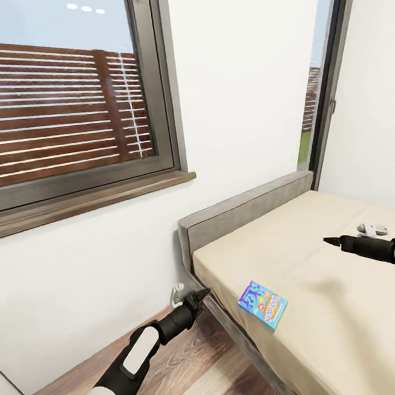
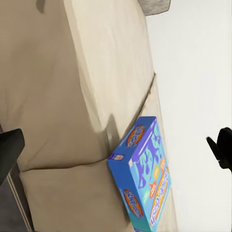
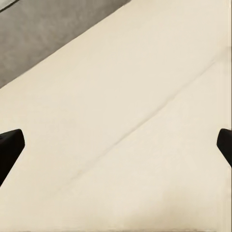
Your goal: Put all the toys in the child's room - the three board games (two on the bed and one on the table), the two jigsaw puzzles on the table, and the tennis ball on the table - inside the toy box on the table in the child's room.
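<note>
left tool (image 1: 203, 294): wide, empty, beside bed edge over wood floor (image 1: 192, 374) | board game (image 1: 263, 304): blue box flat on bed (image 1: 333, 329) near its edge | right tool (image 1: 331, 242): wide, empty, above mattress

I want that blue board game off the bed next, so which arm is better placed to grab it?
Probably left: the left gripper hovers beside the bed edge, near the board game. The right gripper is farther off.

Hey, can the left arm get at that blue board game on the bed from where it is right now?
Probably yes. The left gripper hangs open beside the bed edge, near the blue board game, which lies flat on the mattress with nothing between them.
</note>
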